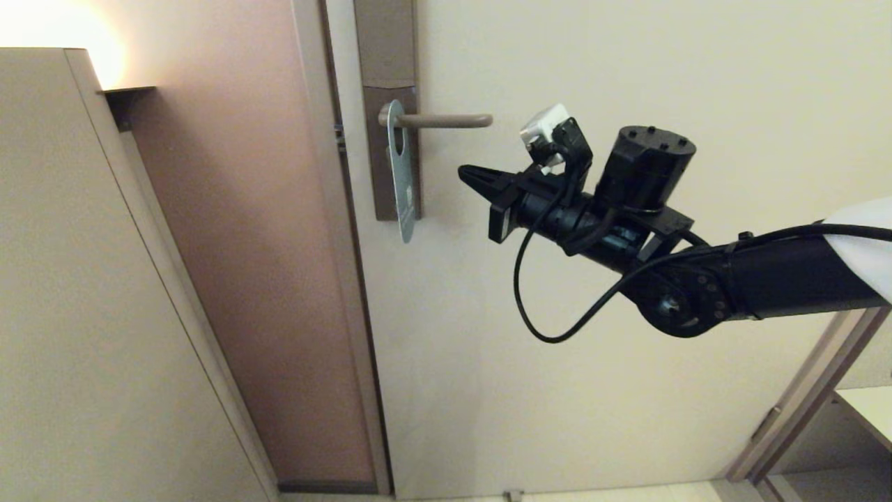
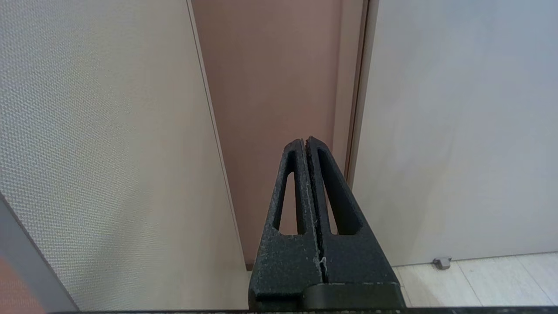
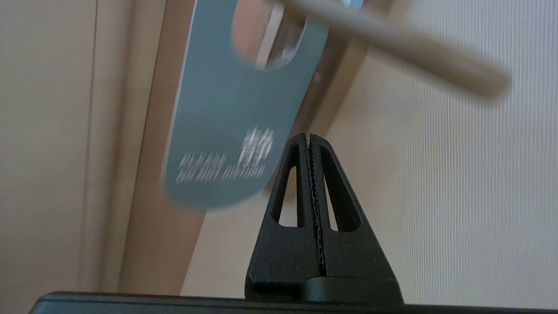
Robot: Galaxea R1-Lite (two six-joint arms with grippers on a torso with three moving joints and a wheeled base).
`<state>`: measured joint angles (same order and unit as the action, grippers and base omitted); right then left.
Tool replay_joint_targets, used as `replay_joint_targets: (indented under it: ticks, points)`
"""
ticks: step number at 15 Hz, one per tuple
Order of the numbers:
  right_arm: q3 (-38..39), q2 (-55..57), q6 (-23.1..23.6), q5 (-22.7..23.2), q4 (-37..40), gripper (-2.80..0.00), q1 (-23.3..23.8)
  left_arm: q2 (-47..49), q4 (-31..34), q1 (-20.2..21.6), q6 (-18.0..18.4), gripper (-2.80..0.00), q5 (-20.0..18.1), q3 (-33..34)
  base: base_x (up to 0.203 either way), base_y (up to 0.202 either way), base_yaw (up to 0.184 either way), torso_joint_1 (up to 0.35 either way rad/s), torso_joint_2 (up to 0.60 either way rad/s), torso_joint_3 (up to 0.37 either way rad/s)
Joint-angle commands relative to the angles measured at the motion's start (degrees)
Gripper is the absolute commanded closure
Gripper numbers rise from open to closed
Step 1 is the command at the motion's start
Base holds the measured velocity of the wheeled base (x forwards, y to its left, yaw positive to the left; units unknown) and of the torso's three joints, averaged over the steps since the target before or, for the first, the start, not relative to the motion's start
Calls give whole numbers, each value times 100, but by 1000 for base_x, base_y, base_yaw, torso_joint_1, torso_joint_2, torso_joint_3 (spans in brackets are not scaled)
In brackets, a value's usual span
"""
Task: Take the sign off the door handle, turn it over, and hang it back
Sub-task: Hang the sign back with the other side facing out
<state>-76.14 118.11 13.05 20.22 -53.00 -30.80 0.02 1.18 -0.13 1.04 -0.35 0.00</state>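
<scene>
Taupe-metal door handle is recorded in the head view as a slim level lever on a tall brownish backplate, fixed to a pale door. From the lever, close to the backplate, the sign is hung by its hole, seen nearly edge-on, its blue-grey face turned toward the lever's free end. The right hand is held out level on a black arm, clenched on nothing, pointed at the sign, below the lever's rounded end and apart from both. A black cable is looped under the wrist. A pinkish-brown wall panel is set beside the door frame, with a beige cabinet side at the near left.

Left wrist view: the left hand is shown clenched and empty, parked low before the pinkish wall panel, with a doorstop on the pale floor by the door.

Right wrist view: the sign is shown with its blue face and blurred white lettering, hung over the door handle. The right hand is clenched, its tips just beside the sign's rounded lower end; contact cannot be told.
</scene>
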Motion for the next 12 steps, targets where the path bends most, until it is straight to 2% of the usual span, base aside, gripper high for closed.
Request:
replay_joint_targets:
  ticks: [1, 4, 12]
  points:
    - [-544, 474, 18, 9, -45, 0, -102, -2, -4, 3, 2, 0, 0, 0, 0, 0, 0, 0, 0, 0]
    - [-1304, 930, 24, 24, -52, 0, -214, -2, 5, -2, 2, 0, 1, 0, 0, 0, 0, 0, 0, 0]
    - [-2313, 1708, 16, 189, -55, 0, -518, -2, 0, 1, 2, 0, 4, 0, 0, 0, 0, 0, 0, 0]
